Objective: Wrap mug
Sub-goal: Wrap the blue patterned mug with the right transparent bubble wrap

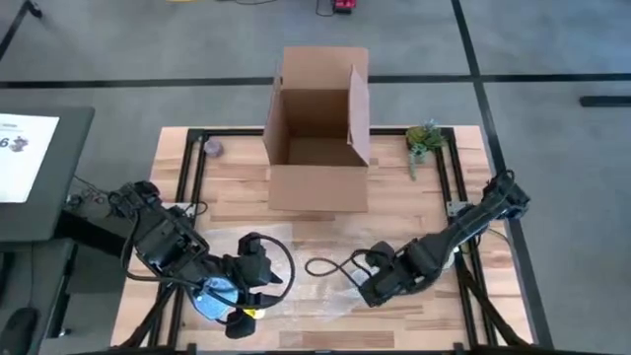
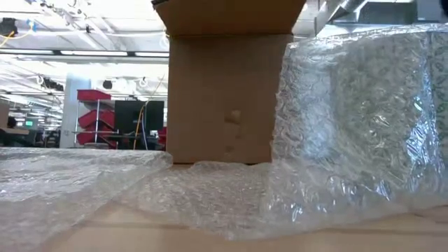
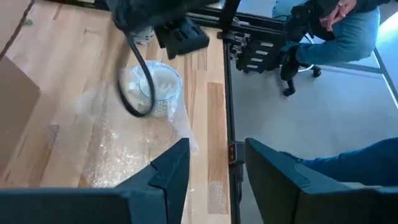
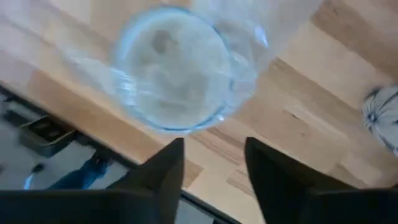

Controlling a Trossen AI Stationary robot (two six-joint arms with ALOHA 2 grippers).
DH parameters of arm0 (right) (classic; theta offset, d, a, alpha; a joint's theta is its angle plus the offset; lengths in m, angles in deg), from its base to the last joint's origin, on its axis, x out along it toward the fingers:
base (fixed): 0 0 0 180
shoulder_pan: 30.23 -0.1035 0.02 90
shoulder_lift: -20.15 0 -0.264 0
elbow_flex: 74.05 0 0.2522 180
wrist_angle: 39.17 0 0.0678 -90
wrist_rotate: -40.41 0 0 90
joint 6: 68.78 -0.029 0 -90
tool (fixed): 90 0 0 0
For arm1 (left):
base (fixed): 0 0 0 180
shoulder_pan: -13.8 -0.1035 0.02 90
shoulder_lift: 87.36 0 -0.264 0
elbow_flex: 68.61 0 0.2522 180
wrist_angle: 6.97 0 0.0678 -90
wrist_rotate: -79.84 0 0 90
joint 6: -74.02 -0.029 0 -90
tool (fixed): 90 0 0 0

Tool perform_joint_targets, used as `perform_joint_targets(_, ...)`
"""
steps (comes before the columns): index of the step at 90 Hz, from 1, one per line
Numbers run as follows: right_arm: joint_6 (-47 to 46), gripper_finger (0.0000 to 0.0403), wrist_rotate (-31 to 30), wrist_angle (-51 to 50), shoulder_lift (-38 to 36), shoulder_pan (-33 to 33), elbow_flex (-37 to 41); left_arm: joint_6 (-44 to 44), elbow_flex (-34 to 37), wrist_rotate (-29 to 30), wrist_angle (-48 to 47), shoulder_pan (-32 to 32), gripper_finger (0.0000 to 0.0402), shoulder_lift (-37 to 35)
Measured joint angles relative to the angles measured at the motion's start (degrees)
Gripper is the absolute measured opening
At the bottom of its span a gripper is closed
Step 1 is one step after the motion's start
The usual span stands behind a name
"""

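Observation:
The mug [image 3: 158, 87], pale with a bluish rim, stands upright on the bubble wrap [image 3: 118, 155], and clear wrap is drawn over and around it. The right wrist view looks down into the mug [image 4: 171, 74] through the wrap [image 4: 261, 37]. My right gripper [image 1: 357, 288] is open just to the right of the mug, with bare wood showing between its fingers [image 4: 161, 174]. My left gripper [image 1: 261, 286] is open near the table's front edge, left of the mug and close to it. In the low view the wrap [image 2: 350, 119] stands piled high on the right.
An open cardboard box [image 1: 315, 138] stands at the far middle of the table. A small plant [image 1: 424, 140] and a round grey thing [image 1: 212, 148] lie at the far corners. Something blue [image 1: 215, 296] shows under my left arm. A person sits beyond the front edge [image 3: 323, 37].

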Motion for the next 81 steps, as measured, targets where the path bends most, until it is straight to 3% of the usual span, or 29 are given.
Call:
perform_joint_targets(9,-3.17,0.0205,0.38,4.69,-0.13,0.73,4.76,-1.26,0.00,0.00,0.05,-0.07,0.0134,0.00)
perform_joint_targets(19,-4.57,0.0196,-0.28,9.92,-0.46,1.37,8.23,-2.27,0.00,-0.69,0.10,-0.55,0.0134,0.00)
perform_joint_targets(39,-4.20,0.0117,-2.77,12.71,-0.22,3.00,9.43,-2.70,0.00,-1.53,-0.45,-1.14,0.0134,0.00)
perform_joint_targets(65,6.06,0.0017,-3.05,12.34,0.17,7.21,9.47,-2.73,0.00,-1.67,-0.52,-1.44,0.0134,0.00)
perform_joint_targets(81,13.27,0.0011,-2.89,7.69,-1.06,9.79,9.30,-2.48,0.00,-1.66,-0.52,-1.44,0.0134,0.00)
